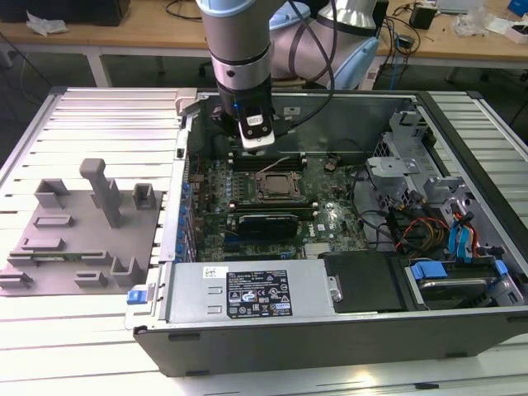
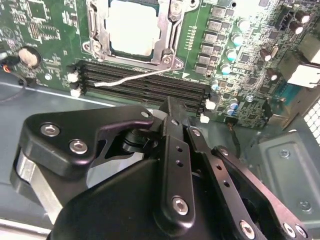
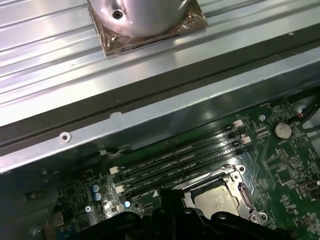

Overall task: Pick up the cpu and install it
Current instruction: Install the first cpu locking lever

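The cpu (image 2: pixel 131 27), a flat square chip with a pale silver top, lies inside the metal-framed socket (image 1: pixel 276 186) on the green motherboard (image 1: pixel 330 216). The first wrist view shows the cpu (image 3: pixel 218 202) from the other side. My gripper (image 2: pixel 170 105) hangs inside the open computer case (image 1: pixel 462 148), above the memory slots (image 2: pixel 145 86) just beyond the socket. It is apart from the chip. Its black fingers (image 2: pixel 176 150) come together at one tip, shut with nothing between them. In the exterior view my gripper (image 1: pixel 252 150) is just behind the socket.
A grey fixture plate (image 1: pixel 74 239) with upright blocks sits on the table at the exterior view's left. The power supply (image 1: pixel 247 293) lines the case's front, and drive bays with coloured cables (image 1: pixel 429 227) fill its right. A thin wire lever (image 2: pixel 125 79) crosses the memory slots.
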Controlling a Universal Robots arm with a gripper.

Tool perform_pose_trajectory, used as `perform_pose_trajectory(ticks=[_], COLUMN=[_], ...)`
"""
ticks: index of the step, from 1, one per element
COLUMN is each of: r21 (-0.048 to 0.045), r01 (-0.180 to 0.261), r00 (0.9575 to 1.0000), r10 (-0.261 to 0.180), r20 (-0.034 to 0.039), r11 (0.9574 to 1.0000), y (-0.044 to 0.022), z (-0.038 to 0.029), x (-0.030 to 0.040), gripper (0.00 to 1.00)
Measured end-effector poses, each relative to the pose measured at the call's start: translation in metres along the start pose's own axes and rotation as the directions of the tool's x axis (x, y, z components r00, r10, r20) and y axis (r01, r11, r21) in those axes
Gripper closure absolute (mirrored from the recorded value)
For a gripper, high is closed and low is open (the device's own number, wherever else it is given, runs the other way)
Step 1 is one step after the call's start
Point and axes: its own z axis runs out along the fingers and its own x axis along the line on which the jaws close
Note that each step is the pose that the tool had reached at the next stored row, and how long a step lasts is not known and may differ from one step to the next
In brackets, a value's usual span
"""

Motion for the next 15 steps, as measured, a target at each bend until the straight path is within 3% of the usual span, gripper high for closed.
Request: perform_pose_trajectory(ticks=[4,10,15], r21=[0.0002,0.0019,0.0023], r01=[-0.006,-0.059,-0.081], r00=[1.0,0.9982,0.9965], r10=[0.006,0.059,0.081], r20=[0.0017,0.0153,0.0209], r11=[1.0,0.9983,0.9967], y=[0.0001,0.0,0.0011], z=[0.0004,0.007,0.0122], x=[-0.0002,-0.0041,-0.0096], gripper=[0.89,0.89,0.89])
